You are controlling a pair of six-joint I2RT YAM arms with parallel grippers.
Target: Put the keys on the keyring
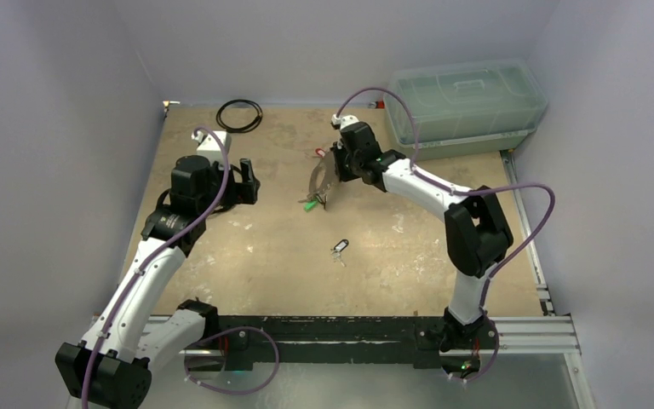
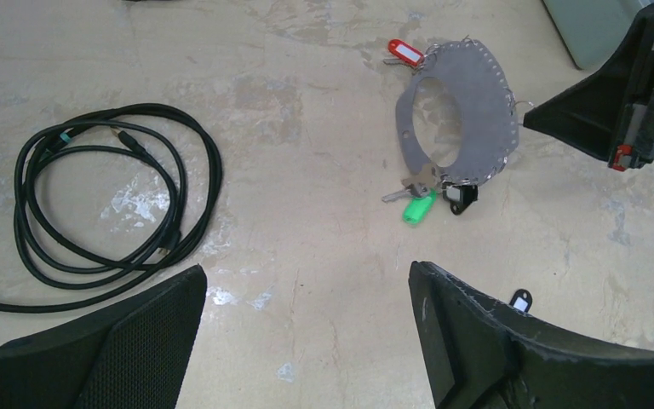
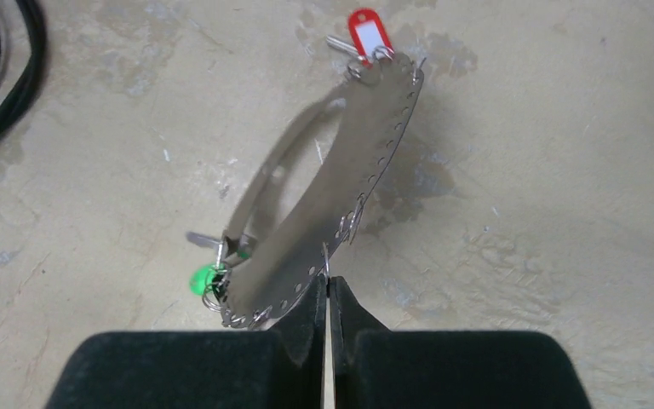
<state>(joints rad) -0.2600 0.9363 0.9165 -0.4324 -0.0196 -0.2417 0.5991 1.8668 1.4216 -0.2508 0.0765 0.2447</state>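
The right gripper (image 3: pixel 327 294) was clamped on the keyring's (image 3: pixel 353 183) rim, holding it tilted at the middle of the table (image 1: pixel 247 256). The left gripper (image 2: pixel 305 274), jaws wide, would do best dropping squarely over the loose black-tagged key (image 1: pixel 339 248), lying well apart from the ring.

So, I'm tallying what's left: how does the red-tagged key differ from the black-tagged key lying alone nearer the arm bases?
The red-tagged key sits at the rim of the keyring, seemingly hooked on; the black-tagged key lies loose on the table, apart from the keyring. The red-tagged key's tag is red; the black-tagged key's is black. Both tags show a white label.
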